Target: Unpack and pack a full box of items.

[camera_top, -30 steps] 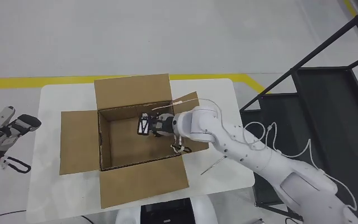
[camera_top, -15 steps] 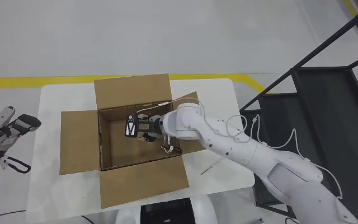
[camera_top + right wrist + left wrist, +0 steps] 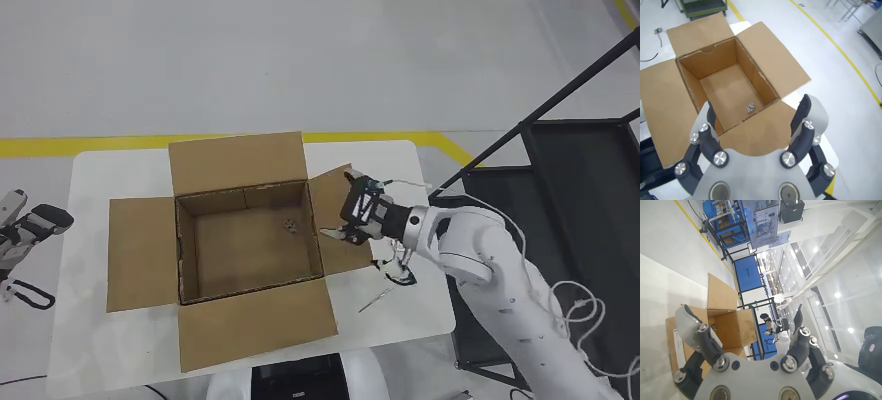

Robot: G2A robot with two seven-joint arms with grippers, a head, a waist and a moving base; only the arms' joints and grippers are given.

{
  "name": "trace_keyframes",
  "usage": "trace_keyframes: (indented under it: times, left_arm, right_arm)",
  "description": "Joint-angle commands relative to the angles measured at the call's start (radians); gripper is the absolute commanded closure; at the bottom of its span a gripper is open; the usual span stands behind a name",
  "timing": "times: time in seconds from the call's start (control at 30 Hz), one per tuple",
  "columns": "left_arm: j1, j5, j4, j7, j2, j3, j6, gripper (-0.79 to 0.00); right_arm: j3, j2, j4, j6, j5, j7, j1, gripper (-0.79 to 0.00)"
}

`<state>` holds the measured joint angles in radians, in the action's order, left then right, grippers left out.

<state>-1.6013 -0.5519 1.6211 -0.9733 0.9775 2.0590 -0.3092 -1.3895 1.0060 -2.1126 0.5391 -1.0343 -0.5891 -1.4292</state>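
An open cardboard box (image 3: pixel 200 255) (image 3: pixel 687 70) (image 3: pixel 723 306) stands in the middle of the white table with all its flaps spread out. A small grey metal piece (image 3: pixel 290 224) (image 3: pixel 750 107) lies on the box floor in the corner near the right flap. My right gripper (image 3: pixel 345 212) (image 3: pixel 755 111) hangs open and empty above the right flap, outside the box opening. My left gripper (image 3: pixel 22 222) (image 3: pixel 740 317) stays at the table's left edge, open, with nothing between its fingers.
The white table (image 3: pixel 120 170) carries a thin metal tool (image 3: pixel 376 297) on its front right part, beside the right flap. A dark metal rack (image 3: pixel 570 190) stands just right of the table. A yellow floor line (image 3: pixel 100 143) runs behind it.
My right gripper has pulled out of the box and moved right to above the right flap. The item it held inside the box is gone from its fingers. The left arm stayed put.
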Motion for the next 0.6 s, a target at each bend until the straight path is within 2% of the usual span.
trace_keyframes:
  times: [0.0, 0.17, 0.27, 0.37, 0.47, 0.57]
  left_arm:
    - [0.0, 0.0, 0.0, 0.0, 0.0, 0.0, 0.0, -0.785]
    - [0.0, 0.0, 0.0, 0.0, 0.0, 0.0, 0.0, -0.785]
    - [0.0, 0.0, 0.0, 0.0, 0.0, 0.0, 0.0, -0.785]
    - [0.0, 0.0, 0.0, 0.0, 0.0, 0.0, 0.0, -0.785]
    - [0.0, 0.0, 0.0, 0.0, 0.0, 0.0, 0.0, -0.785]
    - [0.0, 0.0, 0.0, 0.0, 0.0, 0.0, 0.0, -0.785]
  right_arm:
    - [-0.113, -0.006, -0.034, -0.037, -0.015, 0.032, -0.117, -0.785]
    - [-0.294, -0.01, -0.071, -0.105, -0.044, 0.128, -0.342, -0.785]
    - [-0.352, -0.012, -0.052, -0.051, -0.018, 0.151, -0.429, -0.785]
    - [-0.391, -0.018, -0.015, 0.06, 0.023, 0.126, -0.471, -0.785]
    - [-0.404, -0.024, 0.028, 0.128, 0.058, 0.064, -0.49, -0.785]
    - [-0.388, -0.028, 0.052, 0.13, 0.064, -0.021, -0.483, -0.785]
